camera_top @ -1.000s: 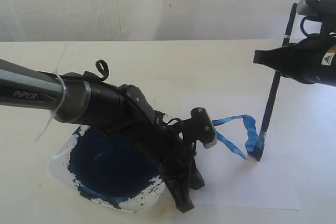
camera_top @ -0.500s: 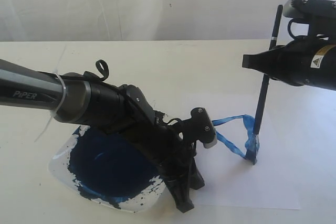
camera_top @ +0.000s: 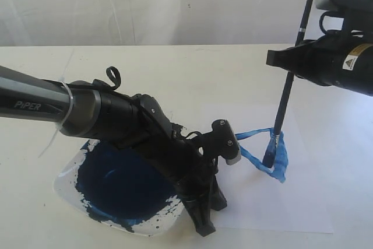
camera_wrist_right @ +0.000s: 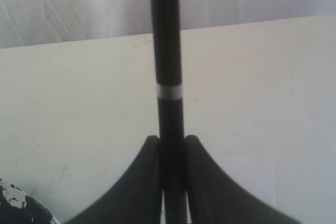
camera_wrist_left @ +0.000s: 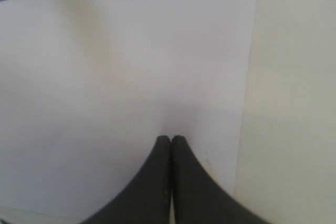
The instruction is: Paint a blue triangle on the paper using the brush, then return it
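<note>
The brush [camera_top: 287, 86] stands steeply tilted, its black handle clamped between the jaws of my right gripper [camera_top: 278, 58]. Its tip hovers just above the paper [camera_top: 291, 202] over the blue triangle [camera_top: 278, 153], a narrow wedge of streaky blue strokes. The right wrist view shows the right gripper [camera_wrist_right: 171, 140] shut on the brush [camera_wrist_right: 168, 51], whose handle carries a silvery band. My left gripper [camera_top: 205, 228] is shut with nothing in it and presses its tips down on the paper's near left part. In the left wrist view the left gripper [camera_wrist_left: 171, 139] rests on the paper [camera_wrist_left: 131, 77].
A clear plate [camera_top: 67, 182] holding a dark blue pool of paint [camera_top: 119, 182] lies under my left arm, left of the paper. The cream tabletop [camera_top: 175, 68] stretches back to a white backdrop. One paper edge runs beside the left fingertips [camera_wrist_left: 178, 142].
My right gripper has shifted left and tilted the brush more. The brush tip has lifted off the triangle's lower right corner and moved left, above the wedge. The left arm has stayed still.
</note>
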Robot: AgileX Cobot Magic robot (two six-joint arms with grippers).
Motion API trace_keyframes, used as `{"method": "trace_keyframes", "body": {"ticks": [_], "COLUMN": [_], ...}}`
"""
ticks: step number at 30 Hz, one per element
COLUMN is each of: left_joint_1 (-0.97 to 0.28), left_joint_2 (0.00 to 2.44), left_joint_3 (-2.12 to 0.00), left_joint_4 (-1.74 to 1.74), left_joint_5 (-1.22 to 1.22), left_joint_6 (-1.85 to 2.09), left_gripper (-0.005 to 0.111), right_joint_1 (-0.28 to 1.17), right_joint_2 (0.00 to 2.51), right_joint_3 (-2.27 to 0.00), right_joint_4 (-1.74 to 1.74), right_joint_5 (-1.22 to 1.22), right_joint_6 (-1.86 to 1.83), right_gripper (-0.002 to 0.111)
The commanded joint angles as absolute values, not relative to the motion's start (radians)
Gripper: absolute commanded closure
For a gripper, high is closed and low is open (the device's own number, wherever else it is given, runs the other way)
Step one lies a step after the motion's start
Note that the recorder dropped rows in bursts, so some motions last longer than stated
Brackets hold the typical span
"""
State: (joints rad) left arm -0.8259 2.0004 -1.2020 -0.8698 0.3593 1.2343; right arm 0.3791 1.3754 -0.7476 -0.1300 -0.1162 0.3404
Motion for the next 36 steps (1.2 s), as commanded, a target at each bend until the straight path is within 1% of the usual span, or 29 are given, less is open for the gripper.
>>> {"method": "trace_keyframes", "body": {"ticks": [1, 18, 25, 32, 36], "left_joint_1": [-0.831, -0.831, -0.831, -0.831, -0.831], "left_joint_2": [2.008, 2.008, 2.008, 2.008, 2.008], "left_joint_3": [-1.201, -1.201, -1.201, -1.201, -1.201], "left_joint_4": [-0.879, -0.879, -0.879, -0.879, -0.879], "left_joint_5": [0.382, 0.385, 0.385, 0.386, 0.386], "left_joint_6": [1.234, 1.234, 1.234, 1.234, 1.234], "left_gripper": [0.107, 0.107, 0.107, 0.107, 0.107], "right_joint_1": [0.383, 0.383, 0.379, 0.378, 0.378], "right_joint_2": [1.390, 1.348, 1.348, 1.353, 1.364], "right_joint_3": [-0.747, -0.747, -0.747, -0.747, -0.747], "right_joint_4": [-0.129, -0.131, -0.135, -0.135, -0.135], "right_joint_5": [-0.136, 0.006, 0.000, -0.120, -0.119], "right_joint_6": [0.345, 0.308, 0.289, 0.283, 0.283], "right_gripper": [0.108, 0.108, 0.108, 0.108, 0.108]}}
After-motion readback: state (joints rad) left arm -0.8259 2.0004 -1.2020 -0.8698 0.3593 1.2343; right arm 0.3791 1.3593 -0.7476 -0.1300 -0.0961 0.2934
